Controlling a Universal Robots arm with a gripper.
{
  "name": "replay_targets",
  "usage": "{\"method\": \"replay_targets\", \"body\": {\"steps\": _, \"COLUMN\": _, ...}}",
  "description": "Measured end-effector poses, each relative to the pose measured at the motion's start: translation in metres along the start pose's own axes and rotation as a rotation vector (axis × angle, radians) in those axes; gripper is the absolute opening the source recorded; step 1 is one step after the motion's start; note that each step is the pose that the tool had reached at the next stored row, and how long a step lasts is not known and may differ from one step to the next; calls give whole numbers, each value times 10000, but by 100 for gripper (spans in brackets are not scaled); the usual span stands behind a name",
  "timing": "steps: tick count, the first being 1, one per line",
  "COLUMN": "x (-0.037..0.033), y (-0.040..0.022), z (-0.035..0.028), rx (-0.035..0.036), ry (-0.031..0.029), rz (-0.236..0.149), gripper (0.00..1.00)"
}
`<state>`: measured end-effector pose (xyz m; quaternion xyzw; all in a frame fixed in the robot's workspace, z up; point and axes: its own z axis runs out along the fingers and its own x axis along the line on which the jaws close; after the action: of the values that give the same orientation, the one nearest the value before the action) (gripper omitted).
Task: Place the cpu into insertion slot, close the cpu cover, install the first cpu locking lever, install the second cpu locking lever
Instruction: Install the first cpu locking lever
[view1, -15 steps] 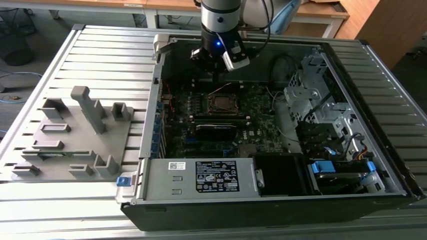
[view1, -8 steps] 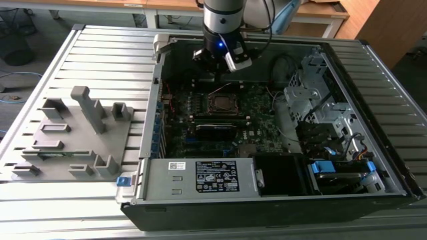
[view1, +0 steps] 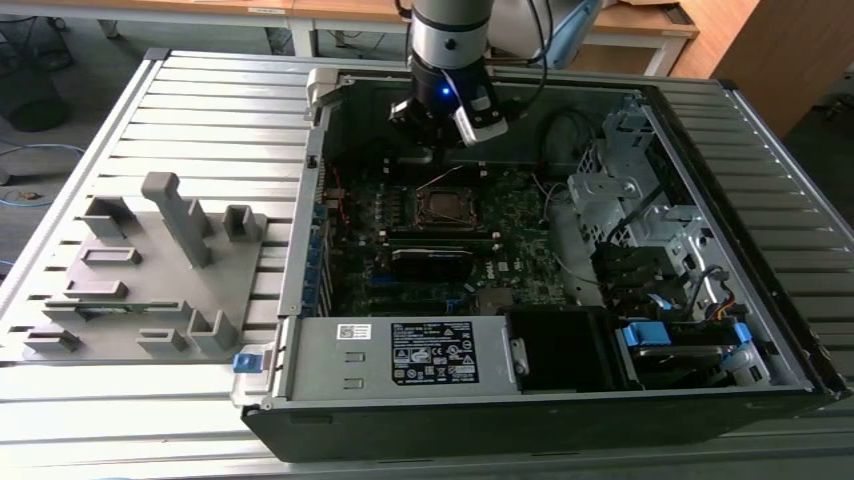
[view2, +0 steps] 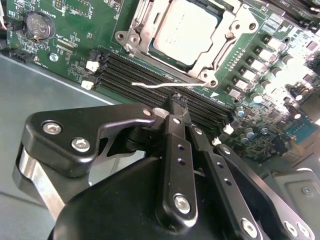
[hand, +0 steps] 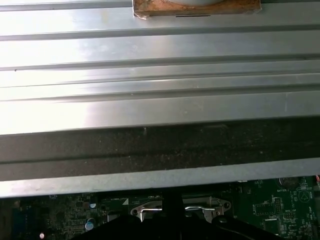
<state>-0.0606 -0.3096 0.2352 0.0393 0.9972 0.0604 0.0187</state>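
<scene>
One cpu (view2: 187, 30) sits in the insertion slot (view1: 442, 205), and one cpu cover (view2: 212, 64) appears lowered around it, which we take to pin it flat; one locking lever (view2: 150, 85) juts free, not yet latched; the jaws hang near it, fingertips (view2: 177, 100) together on nothing

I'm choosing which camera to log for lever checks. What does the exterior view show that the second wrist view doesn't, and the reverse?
Exterior view: the whole open computer case, a grey fixture tray on the exterior view's left, and the arm reaching in from above. Second wrist view: the cpu seated under the closed cpu cover, and a thin wire lever sticking out close to the shut fingers. Both: the gripper, the insertion slot and the green circuit board.
</scene>
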Motion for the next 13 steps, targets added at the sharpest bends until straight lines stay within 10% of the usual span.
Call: {"method": "replay_targets", "body": {"steps": 13, "x": -7, "y": -19, "z": 20, "rx": -6, "ry": 1, "rz": -31, "gripper": 11}}
